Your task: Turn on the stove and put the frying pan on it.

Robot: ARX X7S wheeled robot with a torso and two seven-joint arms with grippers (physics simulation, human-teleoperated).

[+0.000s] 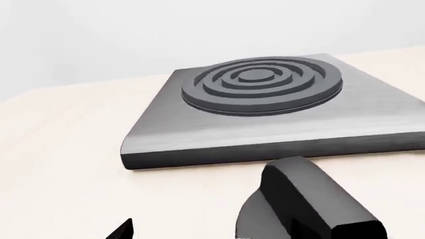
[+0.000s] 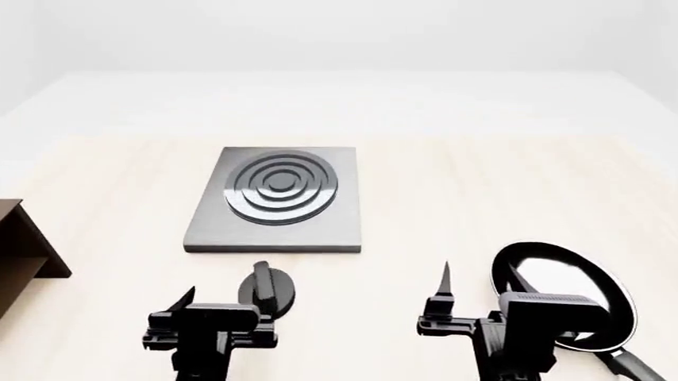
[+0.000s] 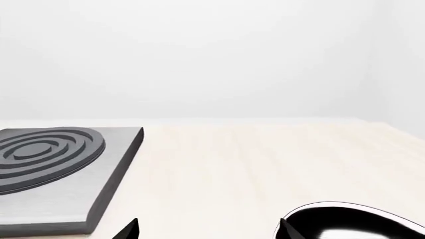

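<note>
The stove [image 2: 278,198] is a flat grey plate with burner rings on the light table, and it also shows in the left wrist view [image 1: 265,114] and the right wrist view [image 3: 53,164]. Its black knob [image 2: 270,290] stands apart in front of it. My left gripper [image 2: 222,302] is open just left of the knob [image 1: 305,204], which hides one fingertip. The frying pan [image 2: 567,294] lies at the right, its handle pointing to the near right. My right gripper [image 2: 482,282] is open and empty, one finger over the pan's left rim [image 3: 352,224].
A brown wooden shelf [image 2: 21,254] stands at the left edge of the head view. The light wooden table [image 2: 445,190] stretches behind and to the right of the stove.
</note>
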